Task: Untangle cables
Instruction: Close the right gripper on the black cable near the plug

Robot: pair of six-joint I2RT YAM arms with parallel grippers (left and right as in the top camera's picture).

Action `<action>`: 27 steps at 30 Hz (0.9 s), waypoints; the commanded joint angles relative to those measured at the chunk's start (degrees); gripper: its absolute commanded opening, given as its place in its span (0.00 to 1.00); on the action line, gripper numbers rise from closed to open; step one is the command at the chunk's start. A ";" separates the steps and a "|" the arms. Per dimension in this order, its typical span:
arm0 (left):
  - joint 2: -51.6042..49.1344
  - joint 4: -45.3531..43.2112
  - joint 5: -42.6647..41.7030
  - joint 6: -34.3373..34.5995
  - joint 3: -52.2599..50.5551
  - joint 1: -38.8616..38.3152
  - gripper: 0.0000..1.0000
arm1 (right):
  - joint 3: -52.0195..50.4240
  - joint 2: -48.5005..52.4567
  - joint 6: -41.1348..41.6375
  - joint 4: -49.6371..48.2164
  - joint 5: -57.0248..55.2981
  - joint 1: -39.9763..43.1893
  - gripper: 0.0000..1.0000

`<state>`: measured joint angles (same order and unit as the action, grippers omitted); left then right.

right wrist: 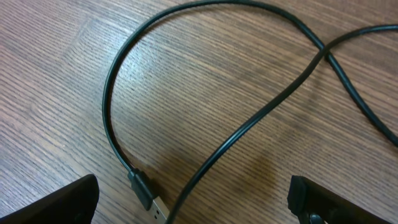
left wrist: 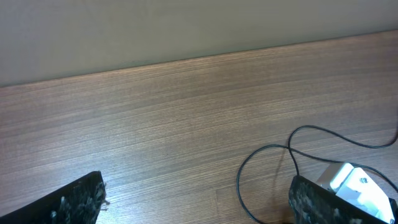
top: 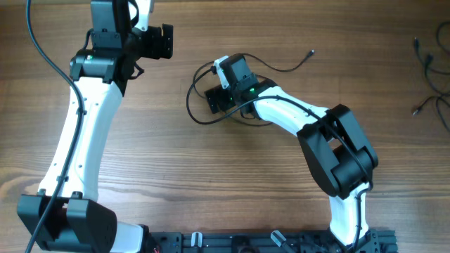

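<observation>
A thin black cable (top: 190, 98) lies in loose loops on the wooden table, and one strand runs to a small plug end (top: 311, 51). My right gripper (top: 214, 98) is open and sits low over the loops. In the right wrist view the cable (right wrist: 249, 127) crosses itself at the upper right, and its USB plug (right wrist: 149, 196) lies near the left finger. My left gripper (top: 158, 42) is open and empty, up and to the left of the cable. The left wrist view shows a loop (left wrist: 245, 168) just inside its right finger, below the open jaws (left wrist: 199, 205).
More thin black cables (top: 425, 63) lie at the table's far right edge. The right arm's white wrist (left wrist: 354, 183) shows in the left wrist view at the lower right. The table's far edge meets a grey wall (left wrist: 186, 31).
</observation>
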<state>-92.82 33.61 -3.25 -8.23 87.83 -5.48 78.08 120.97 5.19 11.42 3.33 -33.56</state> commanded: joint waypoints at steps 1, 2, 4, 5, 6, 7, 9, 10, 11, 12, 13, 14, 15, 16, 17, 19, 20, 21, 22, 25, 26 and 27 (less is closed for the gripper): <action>1.01 -0.28 -0.31 0.55 -0.17 0.50 0.96 | 0.22 1.53 1.03 0.61 -0.79 -0.39 1.00; 1.01 -0.31 -0.31 0.55 -0.17 0.50 0.96 | 0.22 1.53 1.03 0.79 -0.79 -0.39 1.00; 1.01 -0.37 -0.31 0.55 -0.17 0.50 0.96 | 0.22 1.53 1.29 1.64 -0.81 -0.42 1.00; 1.01 -0.37 -0.31 0.55 -0.17 0.50 0.97 | 0.22 1.53 1.31 1.92 -0.81 -0.42 1.00; 1.01 -0.39 -0.31 0.55 -0.17 0.50 0.97 | 0.22 1.53 1.25 2.01 -0.81 -0.42 1.00; 1.01 -0.39 -0.31 0.52 -0.17 0.50 0.96 | 0.22 1.53 1.20 1.99 -0.81 -0.42 1.00; 1.01 -0.37 -0.31 0.55 -0.17 0.50 0.97 | 0.22 1.53 1.25 2.01 -0.74 -0.42 1.00; 1.01 -0.37 -0.31 0.55 -0.17 0.50 0.97 | 0.22 1.53 1.22 2.14 -0.55 -0.42 1.00; 1.01 -0.37 -0.31 0.55 -0.17 0.50 0.97 | 0.22 1.53 1.22 2.21 -0.33 -0.42 1.00; 1.01 -0.37 -0.31 0.55 -0.17 0.50 0.97 | 0.22 1.53 1.33 2.29 -0.28 -0.42 1.00; 1.01 -0.37 -0.31 0.55 -0.17 0.50 0.96 | 0.22 1.53 1.38 2.32 -0.07 -0.44 1.00; 1.01 -0.37 -0.31 0.55 -0.17 0.50 0.97 | 0.22 1.53 1.36 2.34 0.11 -0.46 1.00; 1.01 -0.37 -0.31 0.55 -0.17 0.50 0.96 | 0.22 1.53 1.38 2.38 0.44 -0.50 1.00; 1.01 -0.37 -0.31 0.55 -0.17 0.50 0.97 | 0.20 1.53 1.38 2.45 1.16 -0.52 0.99; 1.01 -0.37 -0.31 0.55 -0.17 0.50 0.97 | 0.17 1.55 1.38 2.51 1.73 -0.61 1.00; 1.01 -0.39 -0.31 0.55 -0.17 0.50 0.97 | 0.17 1.90 1.88 2.67 2.01 -0.90 1.00; 1.01 -0.37 -0.31 0.55 -0.17 0.50 0.97 | 0.17 2.19 2.34 2.71 2.01 -1.01 1.00; 1.03 -0.37 -0.31 0.55 -0.17 0.50 0.97 | 0.17 2.32 2.34 2.80 2.01 -1.05 1.00; 1.16 -0.37 -0.31 0.55 -0.17 0.50 0.97 | 0.17 2.49 2.40 2.84 2.01 -1.09 1.00; 1.66 -0.42 -0.28 0.52 -0.17 0.50 0.96 | 0.17 2.60 2.51 2.75 2.03 -1.27 1.00; 1.90 -0.42 -0.28 0.52 -0.17 0.50 0.97 | 0.17 2.60 2.47 2.71 1.99 -1.27 1.00; 2.19 -0.42 -0.28 0.52 -0.17 0.50 0.97 | 0.17 2.60 2.47 2.73 2.01 -1.25 1.00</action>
<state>-92.75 33.39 -3.27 -8.23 87.83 -5.48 78.13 121.56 6.46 13.87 4.38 -34.41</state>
